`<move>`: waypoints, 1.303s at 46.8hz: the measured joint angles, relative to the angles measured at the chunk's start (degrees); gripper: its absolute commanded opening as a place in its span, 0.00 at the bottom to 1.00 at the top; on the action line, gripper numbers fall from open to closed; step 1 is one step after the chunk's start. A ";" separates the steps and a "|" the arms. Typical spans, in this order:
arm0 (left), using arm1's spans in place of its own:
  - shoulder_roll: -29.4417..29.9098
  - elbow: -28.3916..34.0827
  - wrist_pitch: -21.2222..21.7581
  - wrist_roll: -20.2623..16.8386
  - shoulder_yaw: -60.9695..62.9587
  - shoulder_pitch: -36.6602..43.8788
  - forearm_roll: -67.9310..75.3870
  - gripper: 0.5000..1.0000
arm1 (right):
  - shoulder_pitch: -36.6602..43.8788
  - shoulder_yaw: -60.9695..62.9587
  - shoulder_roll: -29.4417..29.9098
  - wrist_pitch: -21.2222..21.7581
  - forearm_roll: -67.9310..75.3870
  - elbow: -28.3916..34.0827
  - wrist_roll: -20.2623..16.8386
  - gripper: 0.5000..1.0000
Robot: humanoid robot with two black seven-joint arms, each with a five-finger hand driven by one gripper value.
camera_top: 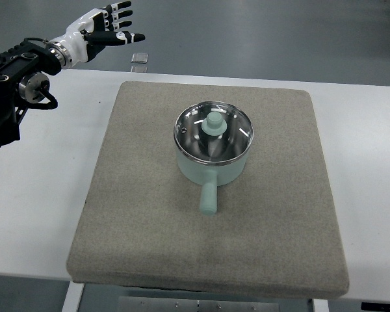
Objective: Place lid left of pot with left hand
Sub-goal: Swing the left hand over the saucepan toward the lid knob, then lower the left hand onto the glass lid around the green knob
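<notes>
Left hand (107, 27) hangs in the upper left corner, past the far edge of the table (45, 195), with its fingers (120, 10) spread and loose, grasping nothing. Its white and black palm faces roughly toward the picture's right, and the thumb points the same way. The black arm (16, 84) comes in from the left edge and lies over the table's left end.

On the table lies a grey-brown mat (136, 214) that takes up most of the middle. A pale green pot (211, 162) stands on the mat, a little toward the far side of its centre, its handle (208, 197) pointing toward the near edge. The lid (198, 127) sits on the pot, glass with a metal rim and a pale green knob (214, 122) in the middle. Whether it is seated quite flat I cannot tell from this steep angle, though it looks level. Hand and pot are well apart, the hand far off to the left and beyond the mat.

On the floor past the table's far edge, just beside the hand, shows a small pale square (138, 58).
</notes>
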 measured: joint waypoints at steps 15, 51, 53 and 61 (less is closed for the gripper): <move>6.09 -16.74 -0.32 -0.05 1.20 -3.30 22.44 0.99 | 0.01 0.00 0.00 0.00 0.00 0.00 0.00 0.85; 7.97 -32.96 -11.19 -12.46 3.88 -14.91 58.86 0.99 | 0.02 0.00 0.00 0.00 0.00 0.00 0.00 0.85; 7.92 -34.24 -11.25 -13.14 4.63 -15.56 60.52 0.99 | 0.05 0.00 0.00 0.00 0.00 0.00 0.01 0.85; 7.61 -37.58 -11.26 -17.19 6.23 -18.01 68.20 0.99 | 0.05 0.00 0.00 0.00 0.00 0.00 0.00 0.85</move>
